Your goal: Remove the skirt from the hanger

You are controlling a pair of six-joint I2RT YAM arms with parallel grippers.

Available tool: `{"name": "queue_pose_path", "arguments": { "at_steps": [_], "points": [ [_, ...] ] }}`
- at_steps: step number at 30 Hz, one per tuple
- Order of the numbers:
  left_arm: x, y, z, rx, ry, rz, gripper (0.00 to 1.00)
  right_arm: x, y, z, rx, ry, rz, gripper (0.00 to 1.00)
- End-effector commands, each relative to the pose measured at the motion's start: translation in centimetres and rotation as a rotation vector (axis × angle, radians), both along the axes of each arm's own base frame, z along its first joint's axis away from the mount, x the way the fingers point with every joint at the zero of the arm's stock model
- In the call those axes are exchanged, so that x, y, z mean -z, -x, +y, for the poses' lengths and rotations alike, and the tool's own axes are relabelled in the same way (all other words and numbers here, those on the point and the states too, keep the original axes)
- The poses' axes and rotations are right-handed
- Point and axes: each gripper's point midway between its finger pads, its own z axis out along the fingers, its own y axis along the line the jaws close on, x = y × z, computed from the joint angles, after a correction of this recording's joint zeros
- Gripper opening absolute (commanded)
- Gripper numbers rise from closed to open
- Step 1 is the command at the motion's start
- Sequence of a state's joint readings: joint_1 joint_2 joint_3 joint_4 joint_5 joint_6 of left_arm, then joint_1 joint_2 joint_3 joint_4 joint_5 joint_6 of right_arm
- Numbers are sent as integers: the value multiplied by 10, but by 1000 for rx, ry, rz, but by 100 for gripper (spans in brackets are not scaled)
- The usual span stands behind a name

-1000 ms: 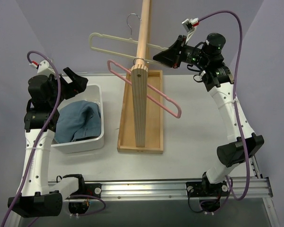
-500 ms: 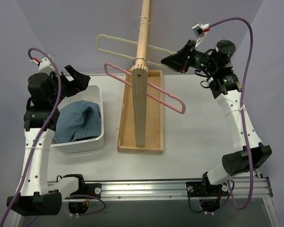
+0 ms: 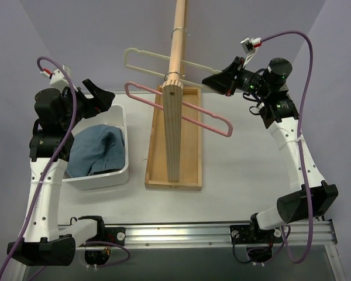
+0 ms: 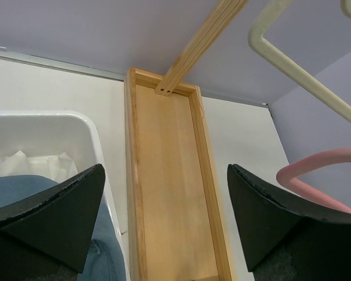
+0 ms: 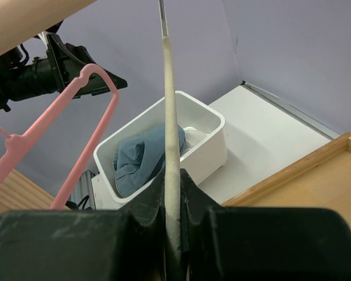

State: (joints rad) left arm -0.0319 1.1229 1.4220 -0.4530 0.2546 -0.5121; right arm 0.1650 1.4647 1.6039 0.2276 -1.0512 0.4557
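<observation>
Pink plastic hanger point(image 4: 333, 157) hangs bare on the wooden rod point(image 3: 176, 41) at 12 o'clock. The only blue denim I see, which I take for the skirt point(image 4: 14, 164), lies in the white bin point(image 3: 120, 170) at 9 o'clock against the white fabric, so I judge the removal done. My left gripper point(image 4: 165, 175) hovers over the bin's far rim, fingers spread wide and empty, while my right gripper point(image 5: 172, 181), at 1 o'clock, is clamped on the off-white hanger point(image 5: 169, 117); next I would release that hanger gently, without knocking the pink one, then pull the arm clear.
</observation>
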Motion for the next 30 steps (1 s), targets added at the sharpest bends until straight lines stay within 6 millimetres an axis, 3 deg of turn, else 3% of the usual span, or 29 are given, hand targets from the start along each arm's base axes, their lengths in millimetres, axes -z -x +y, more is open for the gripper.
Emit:
{"name": "queue_pose_path", "arguments": {
  "at_steps": [1, 11, 17, 23, 30],
  "points": [
    [-18, 2, -2, 15, -27, -52, 94, -12, 7, -9, 40, -23, -33, 0],
    [2, -2, 0, 22, -74, 5, 94, 22, 0, -13, 90, 11, 92, 1],
    [16, -11, -5, 58, -81, 56, 94, 38, -2, -17, 129, 39, 150, 27],
    [23, -14, -5, 65, -89, 75, 94, 66, -2, -28, 200, 114, 224, 45],
    [33, -18, -7, 78, -96, 107, 94, 91, -8, -50, 351, 189, 295, 71]
  ]
}}
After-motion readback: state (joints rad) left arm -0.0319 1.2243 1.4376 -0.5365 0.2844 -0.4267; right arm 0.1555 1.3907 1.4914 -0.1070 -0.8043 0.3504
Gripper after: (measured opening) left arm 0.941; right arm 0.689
